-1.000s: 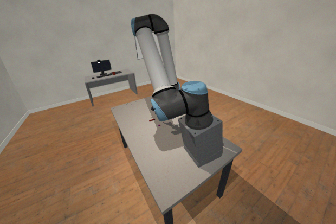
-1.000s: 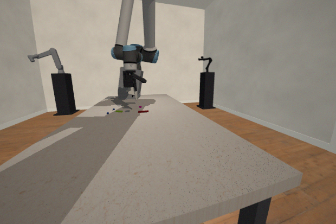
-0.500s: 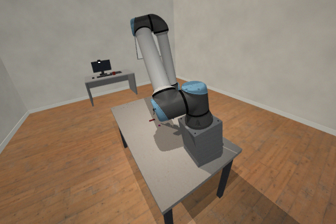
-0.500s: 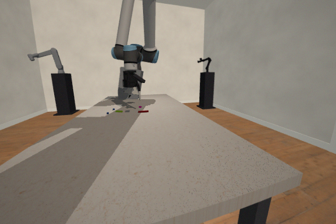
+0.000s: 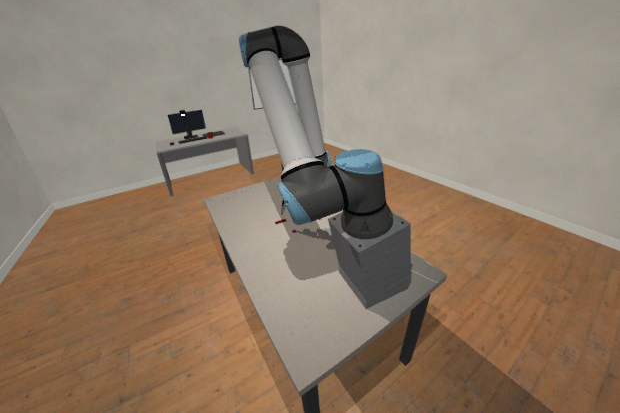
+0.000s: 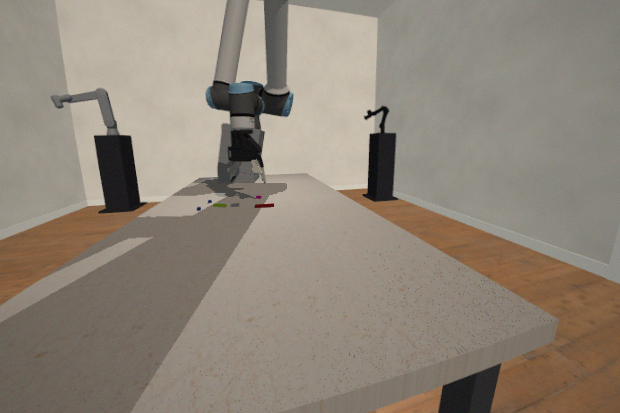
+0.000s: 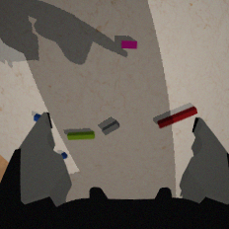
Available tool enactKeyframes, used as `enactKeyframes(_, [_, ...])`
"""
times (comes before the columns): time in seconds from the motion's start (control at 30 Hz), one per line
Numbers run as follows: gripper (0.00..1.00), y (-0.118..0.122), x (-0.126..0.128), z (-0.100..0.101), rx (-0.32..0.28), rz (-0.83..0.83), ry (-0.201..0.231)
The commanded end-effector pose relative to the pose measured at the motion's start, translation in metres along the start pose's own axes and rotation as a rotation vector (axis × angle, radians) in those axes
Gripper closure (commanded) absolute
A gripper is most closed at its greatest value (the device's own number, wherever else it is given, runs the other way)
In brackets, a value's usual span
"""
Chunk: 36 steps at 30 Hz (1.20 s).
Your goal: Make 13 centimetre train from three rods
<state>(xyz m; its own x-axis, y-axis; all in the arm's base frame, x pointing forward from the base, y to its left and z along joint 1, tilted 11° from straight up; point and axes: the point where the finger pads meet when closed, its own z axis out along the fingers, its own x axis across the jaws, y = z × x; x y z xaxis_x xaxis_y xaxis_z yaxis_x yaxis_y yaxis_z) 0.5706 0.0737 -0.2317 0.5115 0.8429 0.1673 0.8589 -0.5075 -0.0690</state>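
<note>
My gripper (image 7: 122,115) (image 6: 246,176) is open and empty, hanging above the rods on the table (image 6: 320,267). In the wrist view a red rod (image 7: 177,116) (image 6: 264,205) (image 5: 280,221) lies flat to the right. A short grey rod (image 7: 109,125) (image 6: 234,205) lies near the middle, and a lime rod (image 7: 81,134) (image 6: 219,205) lies to its left. A magenta rod (image 7: 129,44) (image 6: 258,196) (image 5: 293,231) lies apart, farther off. Two small blue rods (image 7: 37,117) (image 7: 64,155) (image 6: 198,208) (image 6: 209,201) sit at the left, beside my left finger. All rods lie apart from one another.
The arm's grey base block (image 5: 373,257) stands on the table near the rods. Two other arms on black pedestals (image 6: 116,172) (image 6: 380,164) stand on the floor beyond the table. A desk with a monitor (image 5: 186,123) stands by the wall.
</note>
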Motion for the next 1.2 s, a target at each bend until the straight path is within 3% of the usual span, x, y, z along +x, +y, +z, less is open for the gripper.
enactKeyframes(0.0, [0.00, 0.001, 0.000, 0.000, 0.002, -0.146, 0.005])
enactKeyframes(1.17, [0.00, 0.017, 0.004, 0.000, -0.001, -1.219, 0.005])
